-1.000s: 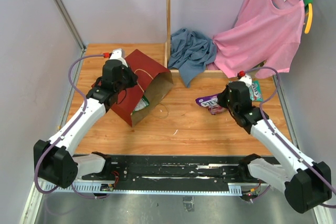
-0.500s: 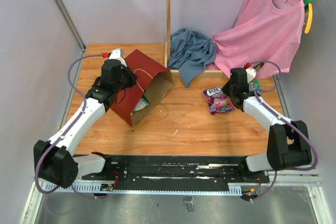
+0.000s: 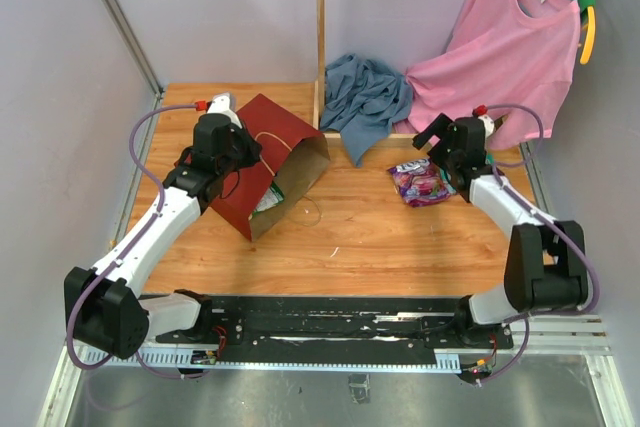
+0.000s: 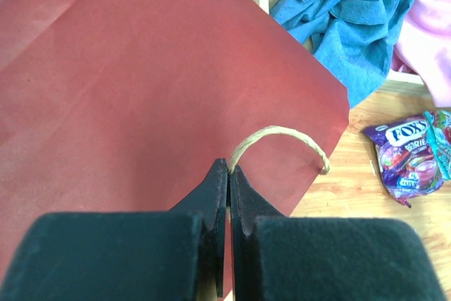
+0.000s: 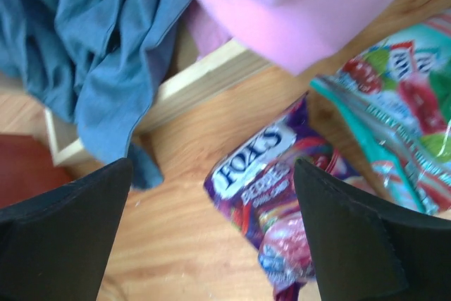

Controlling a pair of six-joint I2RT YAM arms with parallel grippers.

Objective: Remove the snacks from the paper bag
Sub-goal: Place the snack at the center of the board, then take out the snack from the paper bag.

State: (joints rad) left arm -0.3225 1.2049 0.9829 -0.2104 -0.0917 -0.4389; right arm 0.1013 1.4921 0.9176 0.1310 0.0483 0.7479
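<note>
The dark-red paper bag lies on its side at the left of the table, with its mouth toward the near right. A green and white packet shows in that mouth. My left gripper is over the bag, shut on its cord handle. A purple Fox's packet lies flat on the wood at the right. My right gripper hangs open just above it, holding nothing. A green snack packet lies beside the purple one.
A crumpled blue cloth lies at the back centre beside a wooden post. A pink shirt hangs on a hanger at the back right, draping onto the table. Grey walls close in both sides.
My right arm swung toward the far right with the purple packet, then opened; the packet now lies on the table. The left arm and bag have not moved.
</note>
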